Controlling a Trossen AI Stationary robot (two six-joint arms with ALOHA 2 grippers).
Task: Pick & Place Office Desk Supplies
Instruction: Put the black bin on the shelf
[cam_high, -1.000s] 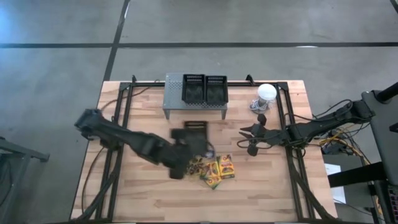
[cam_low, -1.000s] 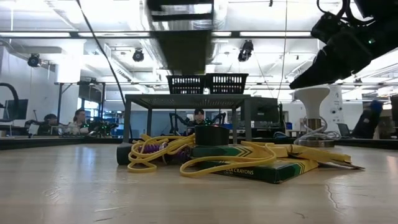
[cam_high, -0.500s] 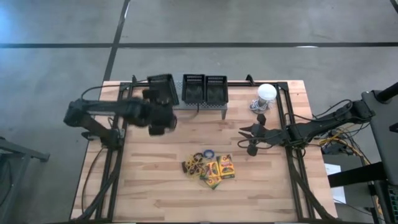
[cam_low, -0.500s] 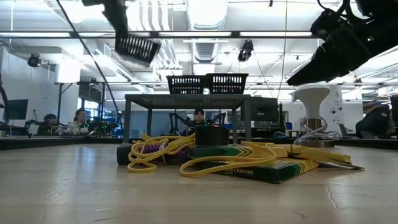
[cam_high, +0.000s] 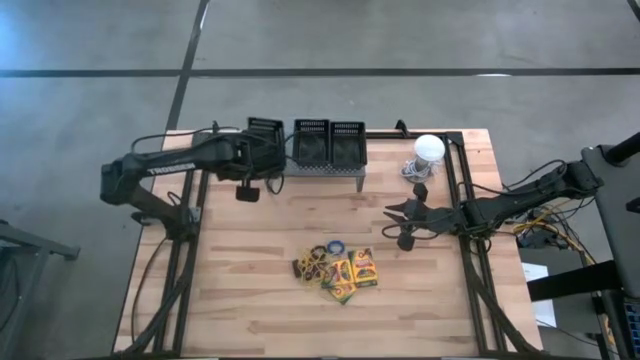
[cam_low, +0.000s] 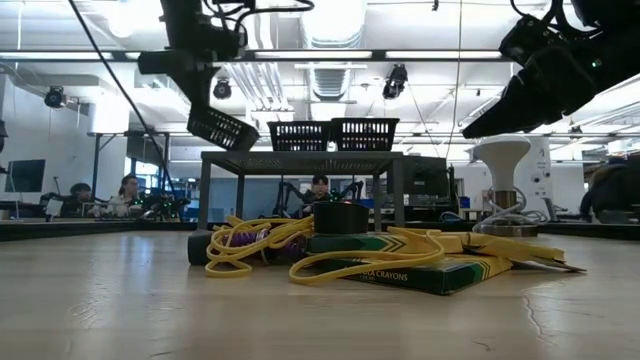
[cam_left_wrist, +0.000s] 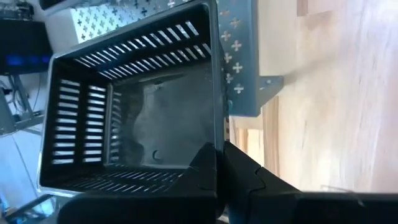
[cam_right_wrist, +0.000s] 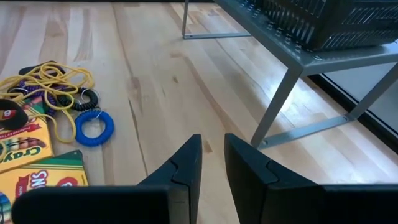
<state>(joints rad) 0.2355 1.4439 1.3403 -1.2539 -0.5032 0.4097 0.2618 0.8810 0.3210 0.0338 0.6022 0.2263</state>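
Observation:
My left gripper (cam_left_wrist: 219, 157) is shut on a black slotted basket (cam_high: 264, 133). The basket hangs tilted (cam_low: 222, 128) over the left end of the grey perforated stand (cam_high: 322, 168), beside two more black baskets (cam_high: 329, 141) on the stand. The supplies lie in a pile mid-table: crayon boxes (cam_high: 352, 272), yellow rubber bands (cam_right_wrist: 53, 79) and a blue coil band (cam_right_wrist: 94, 126). My right gripper (cam_right_wrist: 212, 155) hovers right of the pile, over the table, slightly open with nothing between its fingers. My left gripper pinches one side wall of the basket at its rim (cam_left_wrist: 219, 134), one finger (cam_left_wrist: 207, 167) inside the basket and the other outside. The fingers slant down from the table's left. The basket hangs tilted; whether it touches the stand, I cannot tell.
A white dome-shaped lamp (cam_high: 429, 150) with a cable stands at the far right. Dark rails (cam_high: 188, 250) run along the table's left and right sides. Bare wood lies near the front edge. People sit in the room beyond the table.
My left gripper has carried the black basket from above the supply pile toward the table's far left, then to the stand's left end beside the other baskets. It turned on the way, and the basket has stayed at about the same height, still tilted.

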